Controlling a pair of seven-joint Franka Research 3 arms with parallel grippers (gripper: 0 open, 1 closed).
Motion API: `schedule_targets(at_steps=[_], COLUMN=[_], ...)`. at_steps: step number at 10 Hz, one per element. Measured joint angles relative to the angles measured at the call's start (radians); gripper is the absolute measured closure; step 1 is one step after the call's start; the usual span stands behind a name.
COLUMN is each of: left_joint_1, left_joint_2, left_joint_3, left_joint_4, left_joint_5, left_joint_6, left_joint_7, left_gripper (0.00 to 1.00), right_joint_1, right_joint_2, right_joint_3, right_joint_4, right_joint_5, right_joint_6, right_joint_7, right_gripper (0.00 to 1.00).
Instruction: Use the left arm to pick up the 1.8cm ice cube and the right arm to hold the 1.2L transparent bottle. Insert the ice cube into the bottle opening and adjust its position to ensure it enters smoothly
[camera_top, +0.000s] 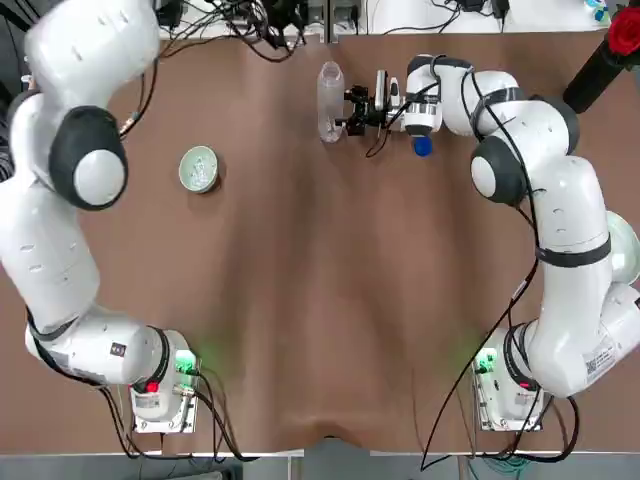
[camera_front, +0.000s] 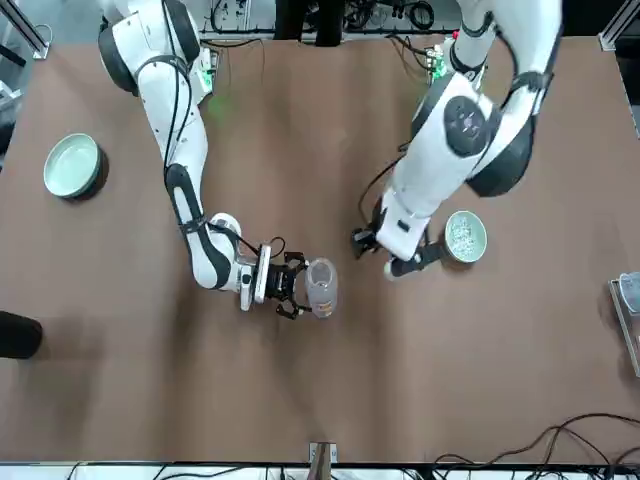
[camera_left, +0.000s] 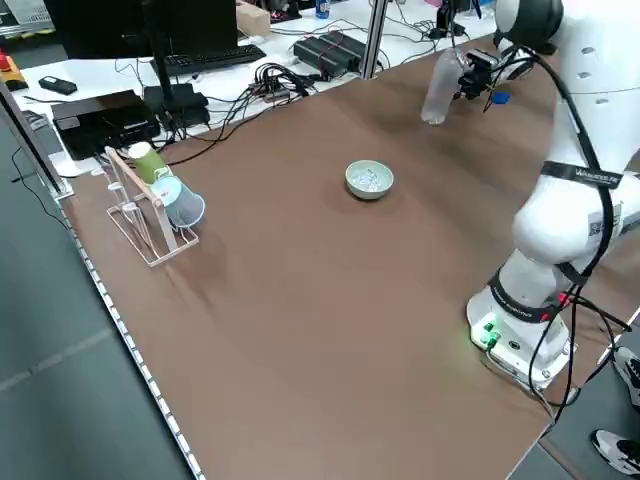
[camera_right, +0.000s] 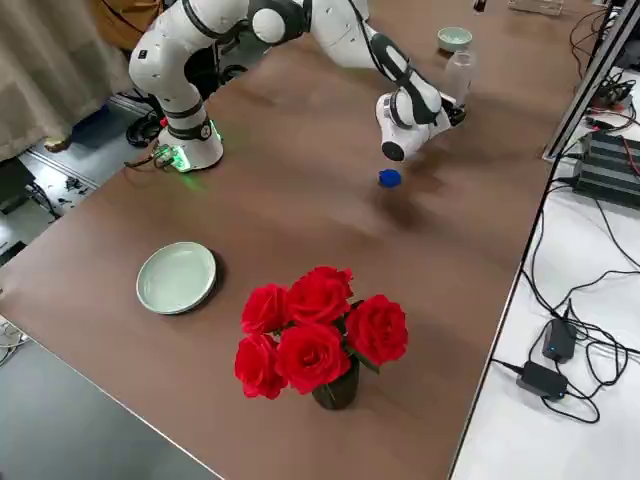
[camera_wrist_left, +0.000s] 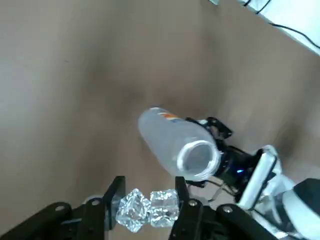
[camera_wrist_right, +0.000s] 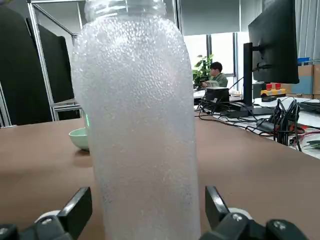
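The clear bottle (camera_top: 330, 100) stands upright at the far middle of the table. My right gripper (camera_top: 342, 110) reaches in from the right, open around its lower body; in the right wrist view its fingers (camera_wrist_right: 77, 210) stand clear of both sides of the bottle (camera_wrist_right: 140, 125). My left gripper (camera_wrist_left: 148, 200) hangs high above the table, shut on the ice cube (camera_wrist_left: 165, 205), with a second clear chunk pressed beside it. Below and just ahead of it is the bottle's open mouth (camera_wrist_left: 197, 160). In the front view the left gripper (camera_front: 388, 262) sits between the bottle (camera_front: 321, 287) and the bowl.
A pale green bowl (camera_top: 199, 168) of ice cubes sits left of the bottle. A blue cap (camera_top: 422, 147) lies under my right forearm. A black vase of red roses (camera_top: 605, 60) stands far right, near a green plate (camera_right: 177, 277). A cup rack (camera_left: 150, 200) stands far left.
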Motion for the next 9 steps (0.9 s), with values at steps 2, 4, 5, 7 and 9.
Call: schedule_targets(at_steps=[2, 4, 5, 7, 9], left_joint_1=[-0.187, -0.406, -0.449, -0.450, -0.447], left_joint_2=[0.066, 0.110, 0.122, 0.125, 0.125], left_joint_3=[0.171, 0.391, 0.430, 0.441, 0.447], left_joint_4=[0.032, 0.068, 0.084, 0.093, 0.095], left_joint_5=[0.000, 0.000, 0.000, 0.000, 0.000], left_joint_6=[0.089, 0.141, 0.152, 0.153, 0.153], left_joint_7=[-0.080, -0.155, -0.172, -0.173, -0.173], left_gripper=[0.55, 0.55, 0.55, 0.55, 0.55], right_joint_1=[0.000, 0.000, 0.000, 0.000, 0.000], right_joint_2=[0.000, 0.000, 0.000, 0.000, 0.000], right_joint_3=[0.000, 0.000, 0.000, 0.000, 0.000], right_joint_4=[0.000, 0.000, 0.000, 0.000, 0.000], right_joint_5=[0.000, 0.001, 0.001, 0.001, 0.001], right_joint_6=[0.000, 0.000, 0.000, 0.000, 0.000], right_joint_7=[0.000, 0.000, 0.000, 0.000, 0.000], right_gripper=[0.00, 0.00, 0.00, 0.00, 0.00])
